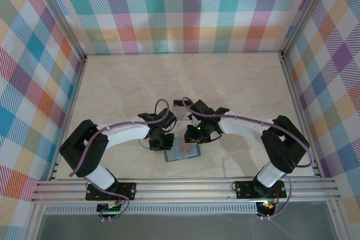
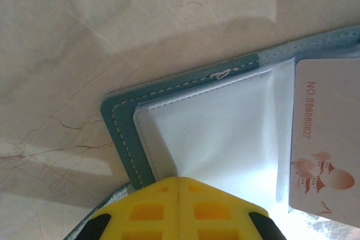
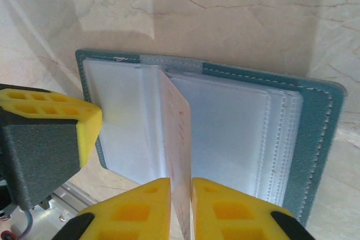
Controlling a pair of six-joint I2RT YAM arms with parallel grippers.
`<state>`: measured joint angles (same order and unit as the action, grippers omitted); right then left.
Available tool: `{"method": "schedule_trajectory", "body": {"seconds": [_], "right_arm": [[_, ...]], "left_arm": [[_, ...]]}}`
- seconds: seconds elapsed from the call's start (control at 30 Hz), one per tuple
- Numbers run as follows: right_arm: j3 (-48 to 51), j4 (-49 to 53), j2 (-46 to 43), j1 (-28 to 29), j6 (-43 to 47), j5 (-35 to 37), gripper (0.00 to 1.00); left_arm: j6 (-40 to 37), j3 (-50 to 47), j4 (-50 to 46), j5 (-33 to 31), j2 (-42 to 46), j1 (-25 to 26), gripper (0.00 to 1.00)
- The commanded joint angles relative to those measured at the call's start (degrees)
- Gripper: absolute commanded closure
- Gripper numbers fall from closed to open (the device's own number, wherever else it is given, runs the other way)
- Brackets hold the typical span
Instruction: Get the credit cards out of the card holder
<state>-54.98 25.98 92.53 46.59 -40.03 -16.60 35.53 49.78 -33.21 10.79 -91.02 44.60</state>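
The credit card I am after stands on edge above the open card holder, its lower part among the clear sleeves near the spine. My right gripper is slightly open around its near edge, one yellow pad to each side. I want it edge-up so that it can slide straight out along the pocket rather than bend against the plastic. From my left wrist, the same pale card shows a printed number and a small drawing.

The card holder lies flat on the table, just in front of my two bases and between them, with its teal cover down and its sleeves facing up. It needs an anchor, since a light wallet would probably lift along with the card.

That is my left gripper's job. Its fingers are together with nothing visible between them, and the tip bears on the left-hand sleeve close to the stitched teal border. My right wrist camera shows that gripper sitting at the holder's left edge, well clear of the card's path.

I judge the first card partly drawn. I cannot tell whether the other sleeves hold more cards.
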Motion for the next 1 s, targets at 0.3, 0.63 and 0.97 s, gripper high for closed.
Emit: {"method": "schedule_trajectory", "body": {"seconds": [0.3, 0.63, 0.97], "right_arm": [[-0.83, -1.21, 2.06, 0.51, -1.1, -1.44, 0.9], [-5.32, 7.52, -3.68, 0.35, 9.98, 4.12, 0.94], [-18.25, 17.75, -3.56, -2.93, 41.23, 14.82, 0.95]], "left_arm": [[-0.09, 0.74, -3.53, -0.85, -0.09, 1.14, 0.99], [0.49, 2.36, -5.79, -6.0, 5.62, 1.14, 0.92], [0.62, 0.78, -7.53, -10.76, 13.18, -1.07, 0.89]]}}
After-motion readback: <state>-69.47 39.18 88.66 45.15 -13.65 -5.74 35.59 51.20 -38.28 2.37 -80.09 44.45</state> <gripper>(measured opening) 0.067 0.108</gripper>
